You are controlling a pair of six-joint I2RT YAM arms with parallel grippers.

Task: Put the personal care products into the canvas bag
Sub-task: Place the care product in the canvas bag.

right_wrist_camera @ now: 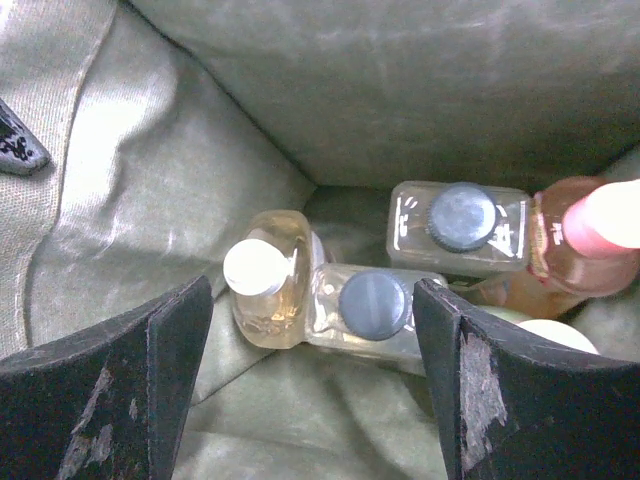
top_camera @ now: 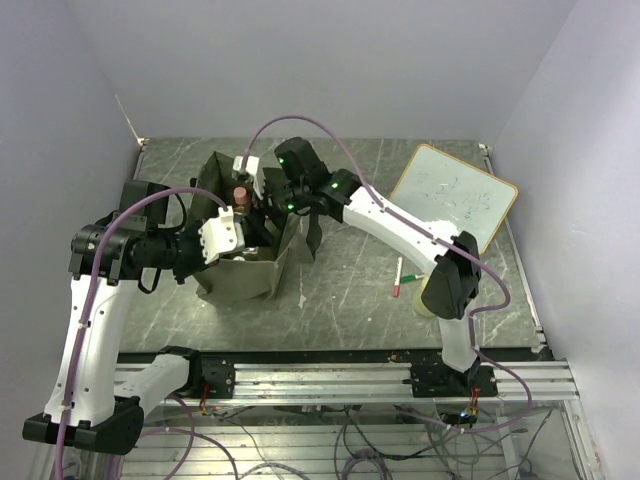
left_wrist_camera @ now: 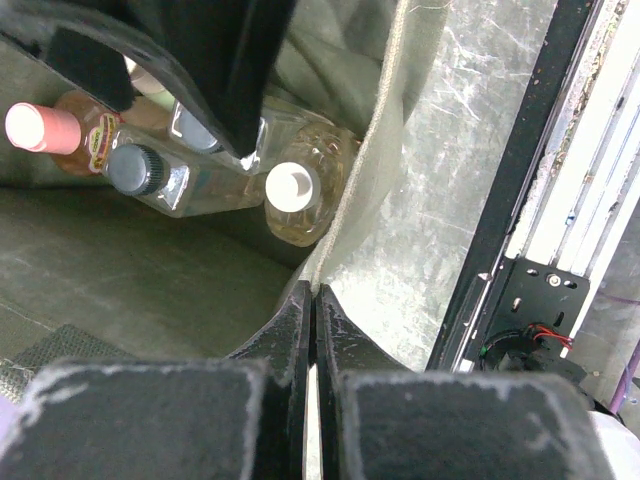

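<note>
Overhead, the bag [top_camera: 240,275] stands open-mouthed on the table [top_camera: 360,300], left of centre, with both arms reaching to it. Left gripper [left_wrist_camera: 313,295]: fingers pressed together on the bag's rim at its left side, the fabric edge running down between them. Right gripper [right_wrist_camera: 310,288]: fingers wide apart, pointing down into the bag's mouth, with nothing held. On the bag's floor below it, the bottles are clustered together. The yellow bottle [right_wrist_camera: 262,290], white-capped, touches a clear bottle [right_wrist_camera: 372,308] with a dark cap. A second clear bottle [right_wrist_camera: 460,225] sits just behind, and beside that is the orange bottle [right_wrist_camera: 575,255] with a pink cap. A pale cap [right_wrist_camera: 555,335] shows at the right finger, its bottle hidden. The whiteboard [top_camera: 455,200] lies at the table's far right, and a marker [top_camera: 398,277] lies near the right arm, both well apart from the bag.
</note>
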